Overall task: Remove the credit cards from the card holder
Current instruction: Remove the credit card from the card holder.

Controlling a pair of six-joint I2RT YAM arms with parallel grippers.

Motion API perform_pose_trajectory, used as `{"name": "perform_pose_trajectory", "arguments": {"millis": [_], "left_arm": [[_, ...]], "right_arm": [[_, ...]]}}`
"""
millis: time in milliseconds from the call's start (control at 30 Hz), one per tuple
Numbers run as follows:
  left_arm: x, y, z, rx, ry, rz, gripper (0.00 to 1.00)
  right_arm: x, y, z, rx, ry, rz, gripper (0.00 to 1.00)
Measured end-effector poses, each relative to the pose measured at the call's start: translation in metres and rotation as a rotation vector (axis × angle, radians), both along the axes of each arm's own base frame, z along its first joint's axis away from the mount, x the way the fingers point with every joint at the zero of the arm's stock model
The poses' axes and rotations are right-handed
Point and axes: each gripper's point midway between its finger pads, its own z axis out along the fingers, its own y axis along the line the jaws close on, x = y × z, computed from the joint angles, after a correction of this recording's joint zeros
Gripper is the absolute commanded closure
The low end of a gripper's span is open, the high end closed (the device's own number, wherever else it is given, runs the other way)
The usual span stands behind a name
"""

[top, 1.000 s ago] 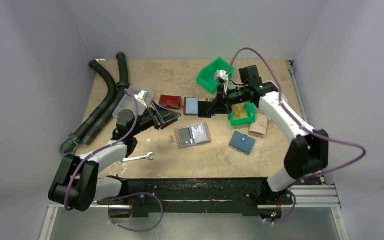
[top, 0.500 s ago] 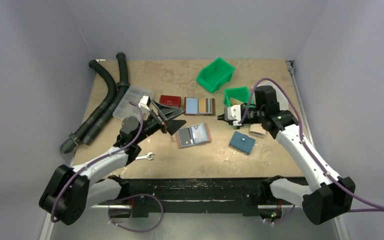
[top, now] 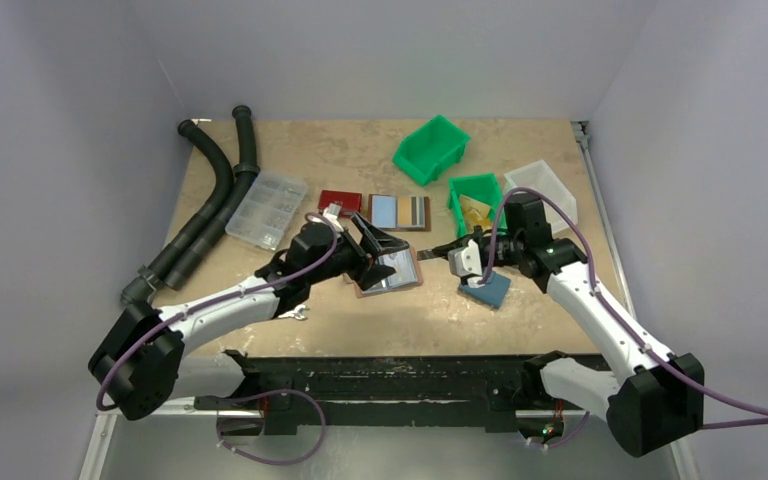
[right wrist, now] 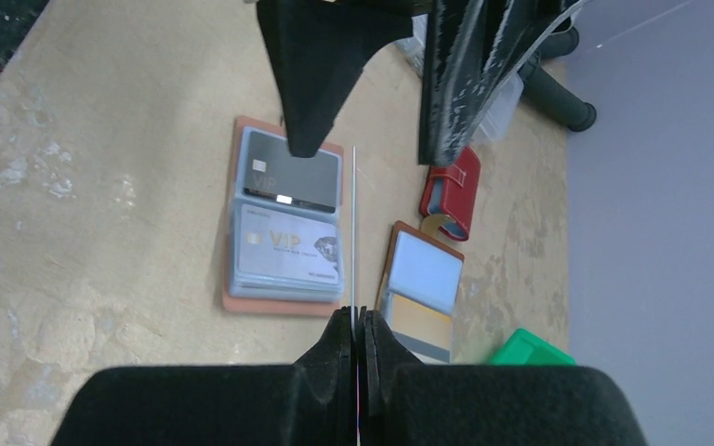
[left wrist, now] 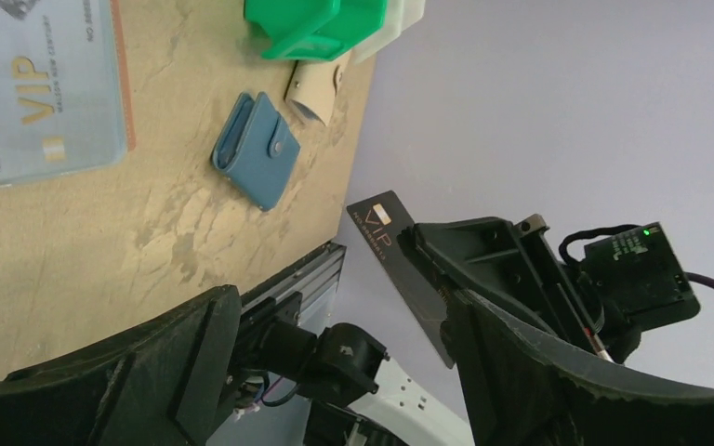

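Note:
The open brown card holder [right wrist: 284,299] lies mid-table with a black card [right wrist: 293,175] and a light blue-grey VIP card [right wrist: 288,249] in its sleeves. The top view shows the card holder [top: 407,279] partly under my left gripper [top: 384,255]. My right gripper [right wrist: 357,316] is shut on a black credit card [right wrist: 354,223], seen edge-on and held above the table. From the left wrist, that black credit card [left wrist: 398,265] shows its VIP print. My left gripper [left wrist: 339,316] is open, and the card's free end sits just beyond its fingertips [right wrist: 311,84], touching neither.
A second brown holder [top: 400,212] with blue and tan cards and a red wallet [top: 339,202] lie behind. A blue snap pouch [top: 490,292] sits under the right arm. Green bins [top: 431,148], a white bin [top: 542,185], a clear organiser [top: 268,208], hoses [top: 210,195] and a wrench [top: 298,315] stand around.
My right arm swung from the back by the green bins to the table's centre, carrying the black card. My left gripper moved right over the card holder, opened wider, then narrowed slightly.

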Motion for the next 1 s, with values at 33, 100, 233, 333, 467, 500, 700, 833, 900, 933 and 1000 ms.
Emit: {"name": "perform_pose_trajectory", "arguments": {"millis": [33, 100, 233, 333, 467, 500, 700, 833, 900, 933, 1000], "left_arm": [[-0.003, -0.004, -0.003, 0.01, 0.009, -0.009, 0.13], [-0.007, -0.011, -0.003, 0.012, 0.014, -0.024, 0.13], [-0.007, -0.02, 0.0, -0.004, 0.026, -0.021, 0.19], [-0.005, -0.024, -0.005, -0.014, 0.055, -0.009, 0.25], [-0.002, -0.031, -0.014, -0.022, 0.094, 0.0, 0.37], [-0.002, -0.033, -0.015, -0.025, 0.1, -0.002, 0.42], [0.001, -0.04, -0.004, -0.089, 0.1, 0.004, 0.63], [0.003, -0.042, -0.001, -0.112, 0.103, 0.009, 0.93], [0.003, -0.042, -0.005, -0.117, 0.113, 0.015, 1.0], [0.004, -0.042, -0.006, -0.129, 0.119, 0.019, 1.0], [0.004, -0.042, -0.007, -0.147, 0.122, 0.023, 1.0]], "right_arm": [[0.001, 0.0, 0.0, 0.003, -0.011, -0.004, 1.0], [0.004, 0.0, 0.001, 0.009, -0.025, -0.012, 1.0], [0.009, 0.001, 0.003, 0.013, -0.046, -0.027, 1.0], [0.009, 0.002, 0.001, 0.015, -0.054, -0.024, 1.0], [0.005, 0.005, -0.005, 0.013, -0.046, -0.013, 1.0], [0.005, 0.005, -0.006, 0.013, -0.044, -0.011, 1.0], [0.001, 0.009, -0.013, 0.013, -0.044, 0.004, 1.0], [0.001, 0.011, -0.014, 0.012, -0.057, 0.011, 0.94], [0.002, 0.01, -0.014, 0.009, -0.072, 0.013, 0.92], [0.002, 0.01, -0.015, 0.005, -0.074, 0.015, 0.89], [0.001, 0.01, -0.016, 0.001, -0.082, 0.023, 0.77]]}}
